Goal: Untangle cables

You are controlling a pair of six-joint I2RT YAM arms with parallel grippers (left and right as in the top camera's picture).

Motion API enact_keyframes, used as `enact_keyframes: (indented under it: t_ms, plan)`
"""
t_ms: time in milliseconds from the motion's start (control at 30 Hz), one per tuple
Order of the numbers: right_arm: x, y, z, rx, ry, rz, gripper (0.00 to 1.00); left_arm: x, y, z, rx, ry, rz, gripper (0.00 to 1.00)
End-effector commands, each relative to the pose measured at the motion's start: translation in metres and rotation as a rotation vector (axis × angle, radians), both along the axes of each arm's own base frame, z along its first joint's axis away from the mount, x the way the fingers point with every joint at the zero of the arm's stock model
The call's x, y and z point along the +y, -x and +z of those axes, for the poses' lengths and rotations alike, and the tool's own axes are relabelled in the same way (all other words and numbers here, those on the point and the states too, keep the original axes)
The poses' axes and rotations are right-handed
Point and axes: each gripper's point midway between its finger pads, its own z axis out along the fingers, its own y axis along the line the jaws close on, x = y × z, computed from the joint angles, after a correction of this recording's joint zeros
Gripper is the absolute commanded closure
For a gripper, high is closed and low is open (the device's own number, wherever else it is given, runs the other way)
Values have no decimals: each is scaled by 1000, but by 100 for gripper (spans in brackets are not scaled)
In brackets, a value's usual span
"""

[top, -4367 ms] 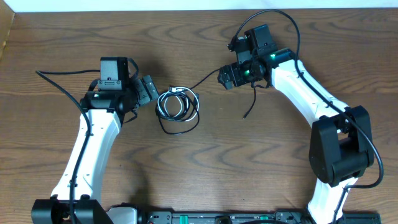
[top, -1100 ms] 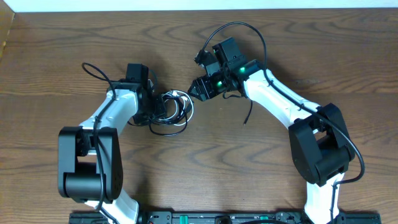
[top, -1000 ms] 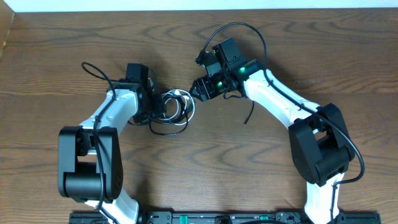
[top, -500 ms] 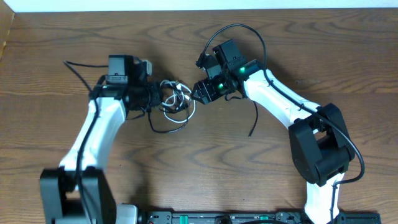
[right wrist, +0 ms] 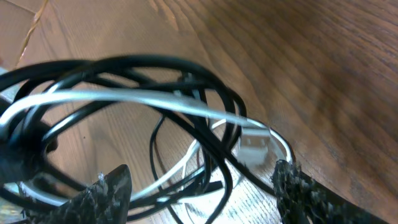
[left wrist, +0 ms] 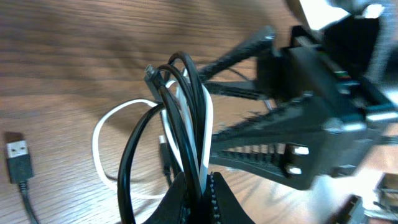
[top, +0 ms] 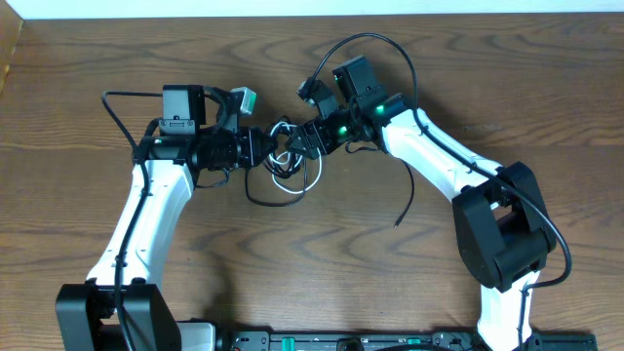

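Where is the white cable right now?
Overhead, the white cable sits centre-table, looped through the black cable, between the left gripper, which pinches both, and the open right gripper.

Dark wood-grain table [top: 292,278], pale strip [top: 292,6] beyond, possibly a wall

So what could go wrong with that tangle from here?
The left gripper pinches black cable and white cable strands together, so pulling may tighten the tangle rather than free it. The open right gripper faces several crossing loops and might close on both cords at once.
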Motion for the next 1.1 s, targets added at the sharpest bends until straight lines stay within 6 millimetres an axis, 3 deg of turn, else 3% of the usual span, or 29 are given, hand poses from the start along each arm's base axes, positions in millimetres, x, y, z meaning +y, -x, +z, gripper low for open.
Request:
enact_keyframes:
  t_ms: [0, 433, 633, 800, 967, 1067]
  plan:
    - [0, -2, -3, -32, 19, 6, 31, -14, 2, 19, -44, 89, -77, 93]
    - [3, -30, 6, -170, 25, -53, 28, -34, 17, 41, -37, 257, -175, 92]
    - [-48, -65, -20, -275, 333, -296, 28, -34, 22, 38, -2, 261, -172, 93]
    - [-79, -77, -34, -301, 481, -412, 28, -32, 25, 33, 29, 245, -160, 93]
    - [-96, -78, -48, -285, 556, -440, 27, -14, 26, 6, 97, 92, -73, 92]
    - [-104, -77, -58, -270, 593, -447, 27, 11, 29, -19, 191, -63, 48, 93]
